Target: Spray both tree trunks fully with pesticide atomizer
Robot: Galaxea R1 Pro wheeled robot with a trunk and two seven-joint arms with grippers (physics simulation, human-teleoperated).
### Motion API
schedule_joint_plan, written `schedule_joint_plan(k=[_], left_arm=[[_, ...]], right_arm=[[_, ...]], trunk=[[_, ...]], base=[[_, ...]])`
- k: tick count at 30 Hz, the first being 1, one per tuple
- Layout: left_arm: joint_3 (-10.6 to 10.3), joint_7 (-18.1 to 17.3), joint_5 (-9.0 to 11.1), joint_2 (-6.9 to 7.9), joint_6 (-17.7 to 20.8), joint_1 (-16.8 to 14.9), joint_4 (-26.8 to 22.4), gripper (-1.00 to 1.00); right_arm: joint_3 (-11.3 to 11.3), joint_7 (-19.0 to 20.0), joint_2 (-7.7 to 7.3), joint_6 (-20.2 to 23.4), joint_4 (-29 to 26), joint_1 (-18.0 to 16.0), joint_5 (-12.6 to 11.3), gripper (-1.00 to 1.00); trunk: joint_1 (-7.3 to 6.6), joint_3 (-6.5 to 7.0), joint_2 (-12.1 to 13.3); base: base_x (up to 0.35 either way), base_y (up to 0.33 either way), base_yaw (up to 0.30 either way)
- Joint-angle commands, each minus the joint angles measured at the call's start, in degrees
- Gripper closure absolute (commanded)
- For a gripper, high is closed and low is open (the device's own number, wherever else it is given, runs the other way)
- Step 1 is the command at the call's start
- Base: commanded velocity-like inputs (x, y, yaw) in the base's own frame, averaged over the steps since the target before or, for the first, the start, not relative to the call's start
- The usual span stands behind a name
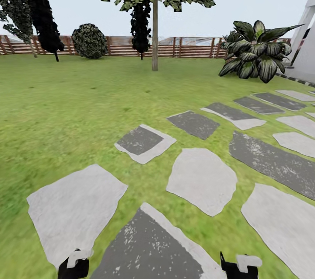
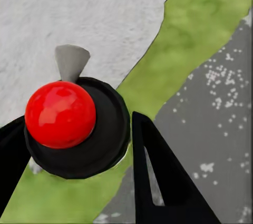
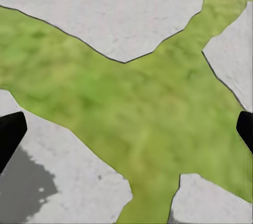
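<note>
One tree (image 1: 155, 29) with a bare pale trunk stood far off on the lawn (image 1: 65, 95), before the slatted fence (image 1: 188, 47). Left gripper (image 2: 79, 145): fingers closed around the atomizer (image 2: 74, 126), a black body with red knob and grey nozzle, held above the stepping stones (image 1: 201, 178). Right gripper (image 3: 126, 129): fingers spread wide, nothing between them. Step judged: carrying the sprayer toward the trunk. Next required: driving close and aiming the nozzle at the trunk.
</note>
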Motion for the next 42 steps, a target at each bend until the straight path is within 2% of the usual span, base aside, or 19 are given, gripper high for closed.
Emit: schedule_joint_plan(k=[1,20,42], left_arm=[[0.0,0.0,0.3,0.00,-0.2,0.0,0.0,1.00],[0.0,0.0,0.3,0.01,-0.2,0.0,0.0,1.00],[0.0,0.0,0.3,0.03,-0.2,0.0,0.0,1.00]], right_arm=[[-0.3,-0.2,0.03,-0.2,0.1,0.0,0.6,-1.00],[-0.3,-0.2,0.09,-0.2,0.1,-0.1,0.6,-1.00],[-0.2,-0.2,0.14,-0.2,0.2,0.0,0.7,-1.00]], trunk=[[0.02,-0.05,0.0],[0.02,-0.05,0.0],[0.02,-0.05,0.0]], base=[[0.331,-0.100,0.000],[0.332,-0.099,0.057],[0.332,-0.099,0.002]])
